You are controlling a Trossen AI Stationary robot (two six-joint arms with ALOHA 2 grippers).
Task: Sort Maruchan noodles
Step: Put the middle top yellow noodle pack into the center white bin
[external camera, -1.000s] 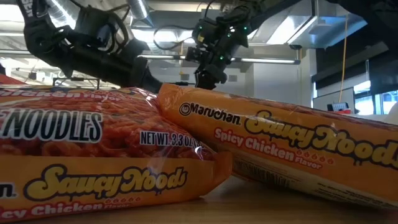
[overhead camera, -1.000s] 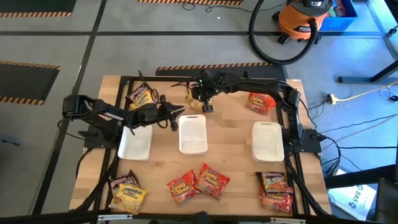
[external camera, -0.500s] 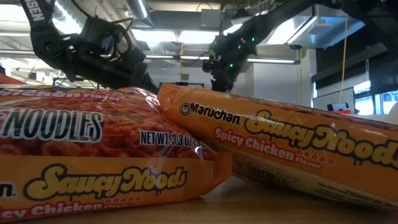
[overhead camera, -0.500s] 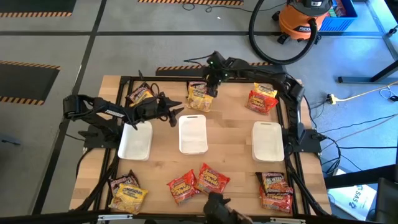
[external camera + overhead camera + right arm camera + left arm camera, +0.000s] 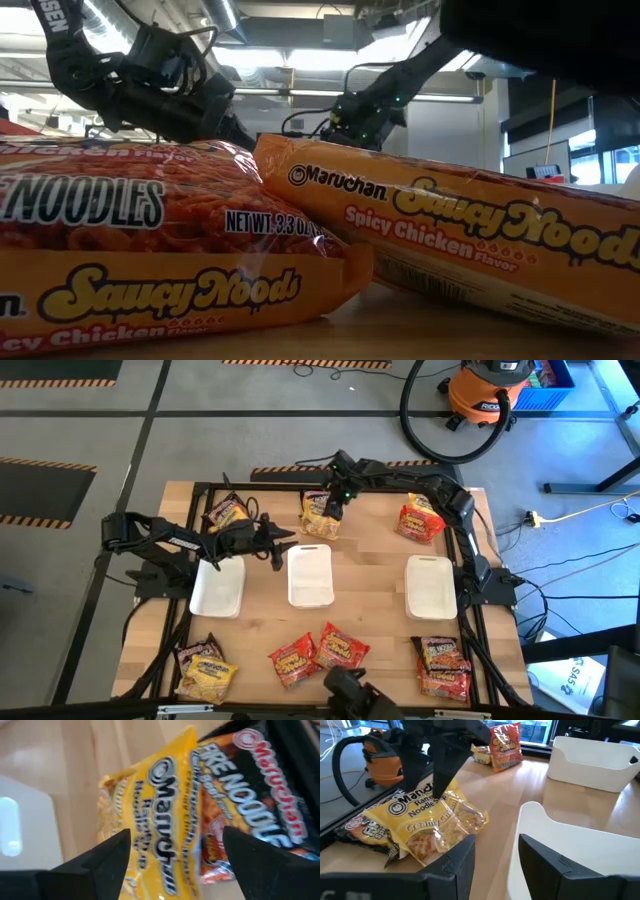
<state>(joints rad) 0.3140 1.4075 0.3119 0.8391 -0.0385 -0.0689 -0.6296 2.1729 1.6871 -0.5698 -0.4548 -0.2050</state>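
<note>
A yellow Maruchan packet point(image 5: 320, 517) lies at the table's far middle, partly on a dark packet point(image 5: 250, 785). My right gripper point(image 5: 335, 503) is open just above it, and in the right wrist view its fingers stand to either side of the yellow packet point(image 5: 160, 810). My left gripper point(image 5: 278, 546) is open and empty, low between the left tray point(image 5: 218, 588) and the middle tray point(image 5: 310, 576), and faces the yellow packet point(image 5: 435, 820). Other packets lie apart: a dark one point(image 5: 224, 512), a red-orange one point(image 5: 420, 522), and several along the near edge.
A third white tray point(image 5: 430, 586) stands at the right. Near-edge packets lie in groups at the left point(image 5: 205, 668), the middle point(image 5: 320, 653) and the right point(image 5: 442, 665). Two orange packets point(image 5: 300, 230) fill the low view's foreground. Bare wood shows between the trays and the near packets.
My right gripper has gone from the middle tray's far rim toward the table's far edge, baring the yellow packet. It has then tipped and come down over that packet. The packet has stayed in place over the last half second.
</note>
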